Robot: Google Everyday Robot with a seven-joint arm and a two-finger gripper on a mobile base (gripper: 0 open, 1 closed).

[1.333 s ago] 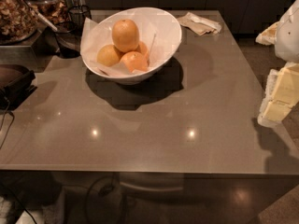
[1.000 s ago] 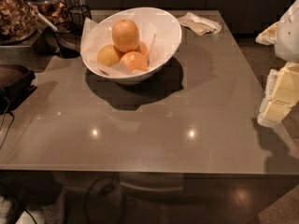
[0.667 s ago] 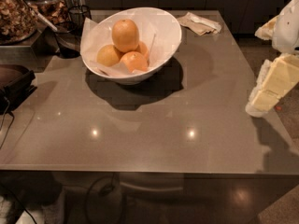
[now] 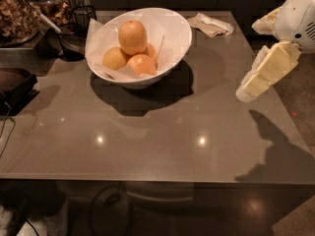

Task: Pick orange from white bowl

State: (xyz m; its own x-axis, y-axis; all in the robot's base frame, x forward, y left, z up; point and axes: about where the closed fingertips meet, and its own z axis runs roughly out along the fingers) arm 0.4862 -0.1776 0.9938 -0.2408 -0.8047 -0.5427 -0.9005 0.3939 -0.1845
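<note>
- The orange [image 4: 132, 37] sits topmost in the white bowl [image 4: 181, 33], resting on smaller fruits [image 4: 116, 58], at the far side of the counter [image 4: 162, 132].
- Expect it to be firm, fairly weighty, smooth-skinned and prone to rolling; grip across its widest middle from above.
- Your tool [image 4: 248, 87] hangs over the counter's right edge, well apart from the bowl; it is wide open.
- The bowl is glossy and lined with thin paper [image 4: 101, 38].

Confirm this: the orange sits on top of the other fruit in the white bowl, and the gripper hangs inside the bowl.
Not quite. The orange sits on top of the other fruit in the white bowl, but the camera view shows the gripper over the right side of the table, apart from the bowl.
</note>
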